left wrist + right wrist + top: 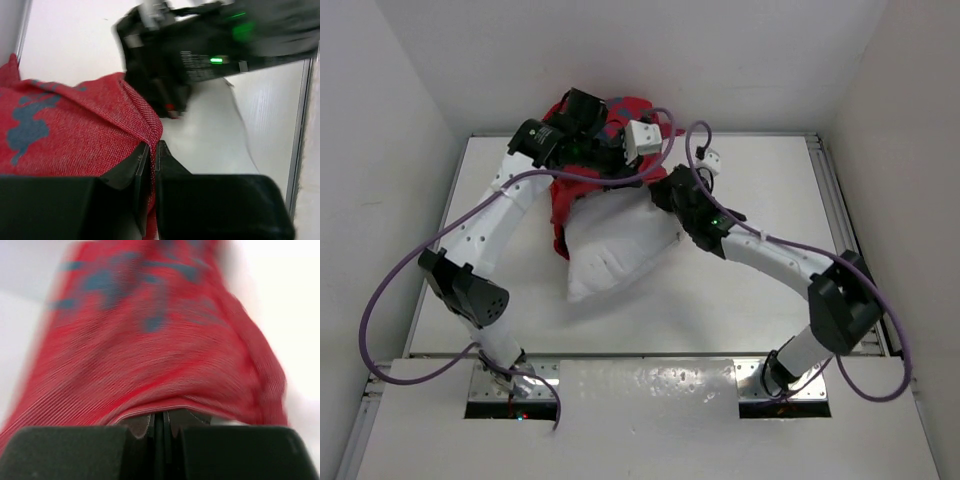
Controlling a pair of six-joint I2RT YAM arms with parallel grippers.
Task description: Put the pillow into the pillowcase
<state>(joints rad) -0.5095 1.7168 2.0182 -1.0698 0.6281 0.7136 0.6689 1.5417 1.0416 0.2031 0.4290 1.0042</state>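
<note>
Step in hand: getting the pillowcase point(563, 205) over the pillow point(615, 250). In the top view the pillow lies slanted mid-desk, with its far end inside the red case toward 12 o'clock and its bare white end pointing to 7 o'clock. A good half shows uncovered. The case is bunched near the far edge of the desk point(750, 290), under both wrists. The left claw point(151, 150) has its jaws pinched narrow on a red hem fold, with cloth between the tips. The right claw point(161, 419) has its jaws almost together, clamped on a case edge, and red cloth runs away from it; this view is blurred. Both claws sit close together at 12 o'clock. Cannot tell whether each holds one layer or both, or which end of the case is gripped. To do it well, spread the two grips apart toward 10 and 2 so the mouth opens wider than the pillow. Work the cloth along the pillow's long axis toward 7 o'clock, both sides evenly, or the case will likely twist. The pillow looks soft and light and will probably slide with the case, so short tugs or a lift-and-shake should seat it better than one long pull. The hem grips are thin, so slipping is a risk. If both layers are pinched, the mouth is shut and a regrip is needed.
</note>
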